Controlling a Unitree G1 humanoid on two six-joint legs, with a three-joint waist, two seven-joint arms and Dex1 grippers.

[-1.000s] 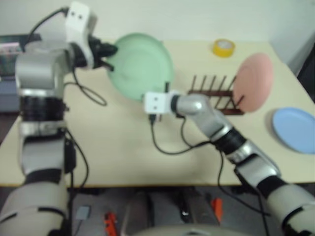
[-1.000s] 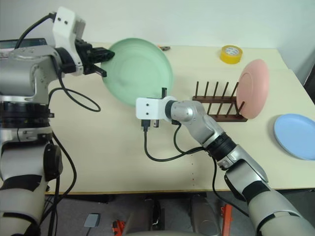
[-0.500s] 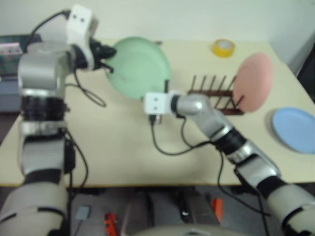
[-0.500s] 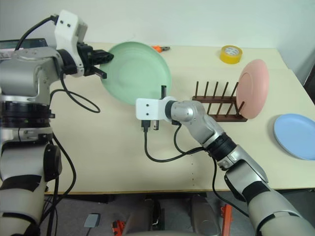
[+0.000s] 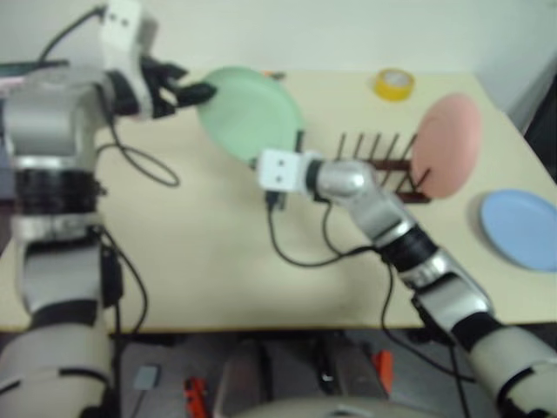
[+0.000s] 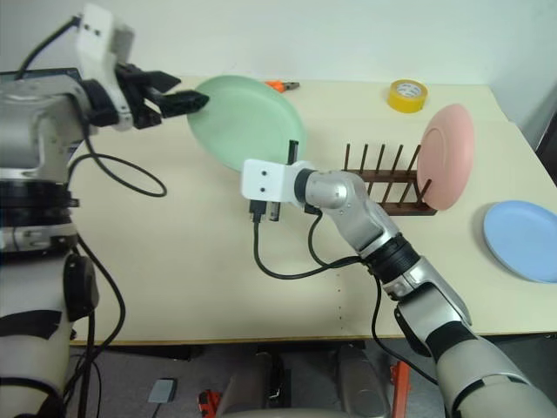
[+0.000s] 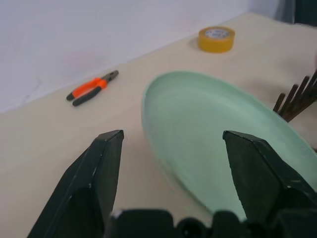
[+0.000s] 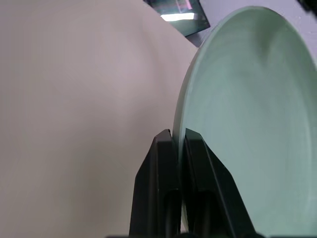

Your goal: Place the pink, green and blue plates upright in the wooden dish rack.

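the right gripper (image 6: 290,153) is pinching the lower edge of the green plate (image 6: 248,122), holding it tilted above the table (image 6: 174,261) in the upper middle of the frame. the left gripper (image 6: 184,98), upper left, is standing spread wide, its fingers either side of the plate's rim. the pink plate (image 6: 446,157) is standing upright at the right end of the wooden dish rack (image 6: 383,183), and the blue plate (image 6: 522,239) is lying flat at the far right.

**Pale tabletop and what rests on it**

The cream tabletop (image 6: 174,261) carries the wooden dish rack (image 6: 383,187) toward its right side, a pink plate (image 6: 446,157) standing upright at the rack's right end. A blue plate (image 6: 522,240) lies flat near the right edge. A yellow tape roll (image 6: 407,94) and orange-handled pliers (image 7: 91,88) lie along the far edge.
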